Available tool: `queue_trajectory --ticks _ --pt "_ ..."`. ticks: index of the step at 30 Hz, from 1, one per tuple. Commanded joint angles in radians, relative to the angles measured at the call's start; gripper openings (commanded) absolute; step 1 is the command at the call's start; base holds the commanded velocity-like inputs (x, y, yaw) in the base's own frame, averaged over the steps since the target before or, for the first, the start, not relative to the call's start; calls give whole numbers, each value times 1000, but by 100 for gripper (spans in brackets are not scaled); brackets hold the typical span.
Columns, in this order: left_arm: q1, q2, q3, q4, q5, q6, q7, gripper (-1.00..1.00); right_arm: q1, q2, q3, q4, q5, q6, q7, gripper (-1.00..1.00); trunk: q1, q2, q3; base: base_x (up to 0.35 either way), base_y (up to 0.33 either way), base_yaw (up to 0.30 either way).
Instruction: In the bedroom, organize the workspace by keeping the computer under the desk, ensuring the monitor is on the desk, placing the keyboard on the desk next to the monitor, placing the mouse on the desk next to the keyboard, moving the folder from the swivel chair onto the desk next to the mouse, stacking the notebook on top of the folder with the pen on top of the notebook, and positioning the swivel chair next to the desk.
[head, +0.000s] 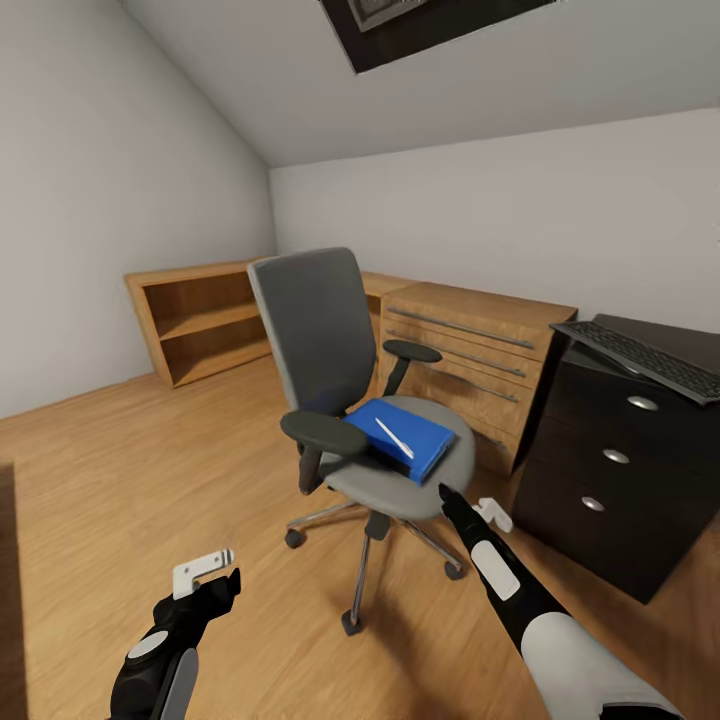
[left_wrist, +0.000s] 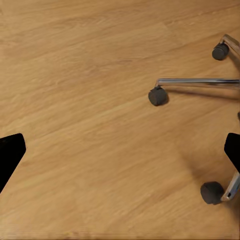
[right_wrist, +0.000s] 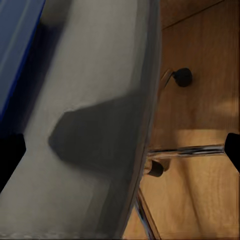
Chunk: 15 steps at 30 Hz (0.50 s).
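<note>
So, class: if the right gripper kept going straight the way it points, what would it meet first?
Probably the grey seat of the chair, close to the blue folder; depth is unclear.

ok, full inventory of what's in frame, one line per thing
swivel chair: 1, grey with black armrests, on the wood floor, centre of head view
folder: 1, blue, lying on the chair seat
pen: 1, white, on top of the folder
keyboard: 1, black, on top of the black cabinet
black cabinet: 1, three round knobs, right of the chair
wooden dresser: 1, light wood, against the wall behind the chair
bookshelf: 1, light wood, low, by the left wall
left pincer: 1, open, over bare floor
right pincer: 1, open, at the seat's front edge
</note>
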Motion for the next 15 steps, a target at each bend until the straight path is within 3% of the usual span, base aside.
queue_trajectory --ticks 1,9,15 --pt "-1 0 0 -1 11 4 7 100 0 0 0 34 -12 -3 1 100 0 0 -1 -89 0 0" --pt "-1 0 0 0 11 4 7 100 0 0 0 34 -11 -3 1 100 0 0 -1 -26 0 0" --pt "-1 0 0 0 10 4 7 100 0 1 1 33 -11 -3 1 100 0 0 -1 -177 0 0"
